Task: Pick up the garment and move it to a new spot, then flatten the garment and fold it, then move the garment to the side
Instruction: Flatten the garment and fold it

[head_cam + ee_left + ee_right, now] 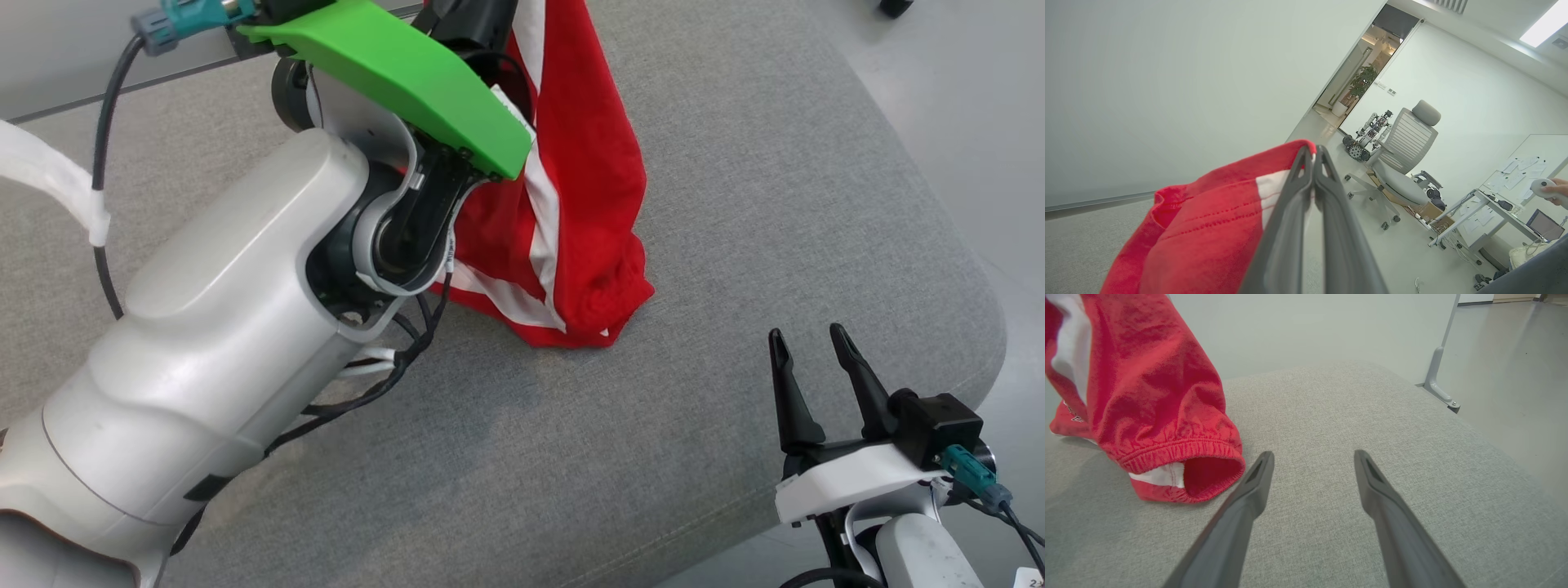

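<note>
L gripper [1313, 151] clamped on red garment [588, 204], hem touching cushion [735, 204]; R gripper [807, 332] agape, empty.

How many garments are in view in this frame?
1: a red fabric garment with white stripes, hanging from the shut left hand, its cuffed lower end on the grey fabric surface. Anything behind the pale left arm would be hidden.

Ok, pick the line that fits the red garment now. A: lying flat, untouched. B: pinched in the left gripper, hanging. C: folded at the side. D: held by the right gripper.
B: the left gripper is shut on the red garment, which hangs from it; the right gripper stands open and empty.
</note>
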You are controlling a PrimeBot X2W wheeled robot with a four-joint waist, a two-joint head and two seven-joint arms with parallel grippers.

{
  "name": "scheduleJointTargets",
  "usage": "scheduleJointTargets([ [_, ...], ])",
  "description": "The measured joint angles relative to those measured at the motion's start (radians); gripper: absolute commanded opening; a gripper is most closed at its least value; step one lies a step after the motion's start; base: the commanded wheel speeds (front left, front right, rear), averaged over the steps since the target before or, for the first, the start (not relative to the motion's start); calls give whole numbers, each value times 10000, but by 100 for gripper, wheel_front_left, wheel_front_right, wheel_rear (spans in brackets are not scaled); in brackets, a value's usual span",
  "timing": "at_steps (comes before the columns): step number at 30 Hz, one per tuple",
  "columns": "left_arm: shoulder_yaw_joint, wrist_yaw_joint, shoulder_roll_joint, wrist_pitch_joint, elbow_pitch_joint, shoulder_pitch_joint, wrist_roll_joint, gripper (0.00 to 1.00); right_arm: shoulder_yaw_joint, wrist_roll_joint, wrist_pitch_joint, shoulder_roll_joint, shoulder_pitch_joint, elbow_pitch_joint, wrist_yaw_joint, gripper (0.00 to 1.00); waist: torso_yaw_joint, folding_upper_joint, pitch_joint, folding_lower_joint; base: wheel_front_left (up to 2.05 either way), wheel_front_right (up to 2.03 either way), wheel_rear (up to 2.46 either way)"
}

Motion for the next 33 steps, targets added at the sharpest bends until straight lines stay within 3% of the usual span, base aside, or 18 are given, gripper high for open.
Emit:
scheduleJointTargets([
  [6, 792, 1463, -188, -516, -1636, 314, -280, 0, -10, 359, 0, 2, 1, 58, 0, 100, 45, 0, -13, 0, 0, 0, 0],
  [11, 1080, 2205, -313, -690, -2414, 386, -167, 0, 65, 541, 0, 4, -28, 100, 0, 100, 179, 0, -41, 0, 0, 0, 0],
  [19, 1160, 2894, -355, -782, -3756, 647, 40, 0, 50, 604, 0, 6, -107, 109, 0, 100, 392, 0, -156, 0, 0, 0, 0],
  [27, 1597, 3444, 245, -851, -4951, 1151, 236, 0, -36, 431, 0, 10, 34, 184, 0, 100, 909, 2, -303, 0, 0, 0, 0],
  [33, 1802, 3705, 359, -867, -5536, 1491, 238, 0, -42, 234, 0, 10, 41, 190, 0, 100, 1500, 2, -401, 0, 0, 0, 0],
])
